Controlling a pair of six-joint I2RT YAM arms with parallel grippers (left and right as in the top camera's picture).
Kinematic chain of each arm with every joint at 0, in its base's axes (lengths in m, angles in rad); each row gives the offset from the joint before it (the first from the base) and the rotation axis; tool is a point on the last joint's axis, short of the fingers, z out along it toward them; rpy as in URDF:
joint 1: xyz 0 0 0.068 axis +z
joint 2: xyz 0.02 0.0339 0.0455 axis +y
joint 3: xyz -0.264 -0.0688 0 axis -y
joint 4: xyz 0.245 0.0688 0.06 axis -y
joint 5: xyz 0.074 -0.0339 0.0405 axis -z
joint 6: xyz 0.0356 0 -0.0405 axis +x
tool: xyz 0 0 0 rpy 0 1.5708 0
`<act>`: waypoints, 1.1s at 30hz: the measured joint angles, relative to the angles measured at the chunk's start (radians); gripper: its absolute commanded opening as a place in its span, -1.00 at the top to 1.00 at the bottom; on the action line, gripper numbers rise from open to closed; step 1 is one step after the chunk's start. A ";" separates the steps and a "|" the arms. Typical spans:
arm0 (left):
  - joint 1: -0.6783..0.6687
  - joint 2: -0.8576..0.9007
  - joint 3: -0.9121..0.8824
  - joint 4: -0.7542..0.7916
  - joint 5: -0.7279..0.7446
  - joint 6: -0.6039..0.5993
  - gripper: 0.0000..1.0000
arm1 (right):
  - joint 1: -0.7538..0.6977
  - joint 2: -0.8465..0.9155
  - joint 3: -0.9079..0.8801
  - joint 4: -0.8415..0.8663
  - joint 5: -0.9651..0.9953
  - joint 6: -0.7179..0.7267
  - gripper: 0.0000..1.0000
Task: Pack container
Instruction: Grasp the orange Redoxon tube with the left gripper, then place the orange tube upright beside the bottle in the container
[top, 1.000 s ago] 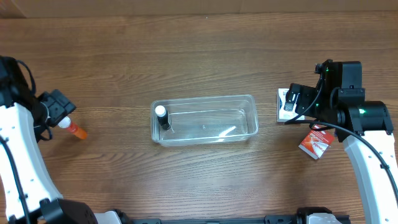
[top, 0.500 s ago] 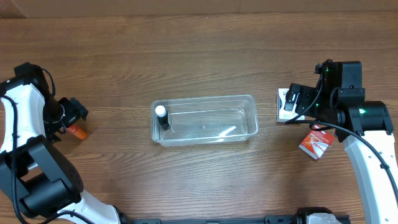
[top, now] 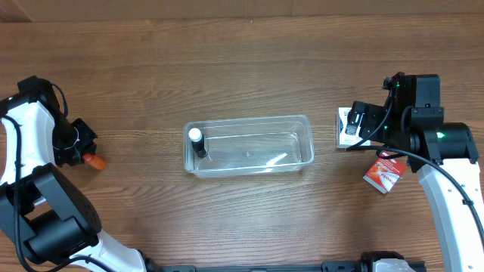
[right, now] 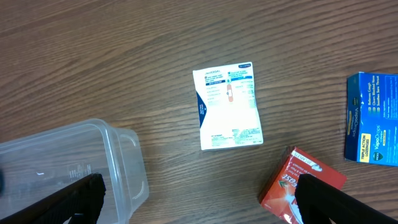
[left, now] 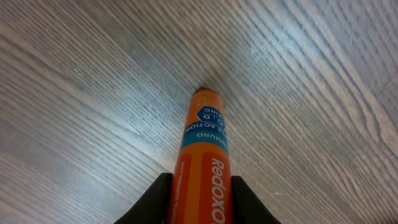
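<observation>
Clear rectangular plastic tub point(top: 249, 119) sits mid-table with a white-capped black bottle point(top: 197, 142) in its left end. Way off to its left, the left gripper point(left: 200, 182) is clamped on an orange Redoxon tube point(left: 202, 143) (tip on the wood). The right gripper point(right: 199, 186) is just right of the tub, fingers wide apart.

Wooden table point(top: 242, 60); orange Redoxon tube point(left: 205, 165); white packet point(right: 229, 107), red packet point(right: 297, 168), blue box point(right: 372, 118).

Clear glossy plastic container point(top: 253, 147), grained wooden table point(top: 227, 60), glossy orange tube point(left: 202, 168), smooth printed card packet point(right: 229, 107)
</observation>
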 measured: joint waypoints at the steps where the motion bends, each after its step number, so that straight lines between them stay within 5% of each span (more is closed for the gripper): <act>1: 0.000 0.000 0.000 -0.007 0.001 0.000 0.83 | 0.000 0.000 0.000 -0.001 -0.001 0.000 -1.00; 9: -0.050 -0.039 0.079 -0.121 0.043 0.000 0.92 | 0.000 0.000 0.000 -0.001 -0.001 0.000 -1.00; 19: -0.569 -0.459 0.150 -0.244 0.121 -0.080 0.92 | 0.000 0.000 0.000 -0.001 0.000 0.000 -1.00; 25: -0.828 -0.416 0.119 -0.230 0.068 -0.198 0.92 | 0.000 0.000 0.000 -0.001 -0.004 0.000 -1.00; 33: -0.880 -0.314 -0.108 -0.063 0.049 -0.267 0.90 | 0.000 0.000 0.000 0.000 -0.005 0.000 -1.00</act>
